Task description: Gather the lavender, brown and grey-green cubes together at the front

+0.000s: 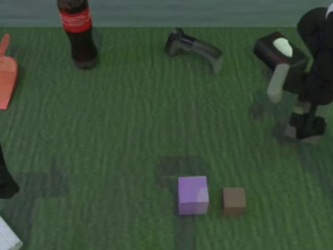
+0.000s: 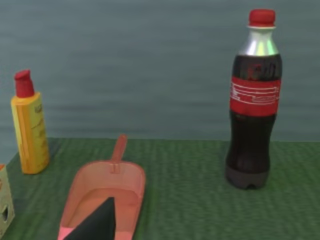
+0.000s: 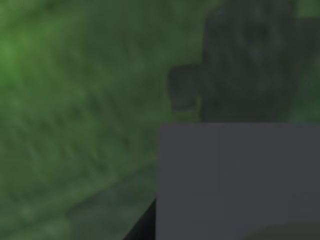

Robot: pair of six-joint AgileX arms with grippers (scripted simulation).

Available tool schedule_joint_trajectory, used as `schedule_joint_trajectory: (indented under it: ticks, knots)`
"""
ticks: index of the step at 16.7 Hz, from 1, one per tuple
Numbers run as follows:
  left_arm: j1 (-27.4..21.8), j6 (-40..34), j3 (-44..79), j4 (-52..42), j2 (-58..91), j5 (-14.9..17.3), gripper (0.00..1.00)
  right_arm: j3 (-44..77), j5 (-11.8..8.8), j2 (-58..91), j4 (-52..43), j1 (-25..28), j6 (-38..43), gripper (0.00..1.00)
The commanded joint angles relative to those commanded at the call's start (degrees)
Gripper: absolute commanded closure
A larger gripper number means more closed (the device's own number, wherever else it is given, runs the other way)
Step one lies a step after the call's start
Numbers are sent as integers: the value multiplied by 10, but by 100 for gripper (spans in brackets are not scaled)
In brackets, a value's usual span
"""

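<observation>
The lavender cube [image 1: 193, 195] and the smaller brown cube [image 1: 234, 200] sit a short gap apart on the green carpet at the front, right of centre. My right gripper [image 1: 307, 124] is at the far right, mid-depth, shut on the grey-green cube [image 1: 314, 138], which it mostly hides from above. In the right wrist view the cube [image 3: 235, 180] is a large grey block held above the carpet, with one dark finger [image 3: 145, 227] at its side. My left arm [image 1: 5, 179] is parked at the left edge; one black fingertip [image 2: 95, 222] shows in its wrist view, nothing held.
A cola bottle [image 1: 78, 31] stands at the back left and a dark barcode scanner [image 1: 195, 48] lies at the back centre. A black tissue box [image 1: 273, 49] sits at the back right. An orange scoop [image 1: 6, 73] lies by the left edge, with a yellow bottle [image 2: 30, 125] beyond it.
</observation>
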Motion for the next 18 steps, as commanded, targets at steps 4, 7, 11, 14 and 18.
schedule_joint_trajectory:
  ticks: [4,7,11,14,18]
  knots:
    - [0,0,0,0,0,0,0,27,0,-23,-46,3,0,100]
    - [0,0,0,0,0,0,0,25,0,-21,-45,0,1,100]
    - [0,0,0,0,0,0,0,61,0,-1,-62,40,19,100]
    - [0,0,0,0,0,0,0,128,0,34,-95,126,59,100]
    - [0,0,0,0,0,0,0,234,-1,91,-150,286,130,100]
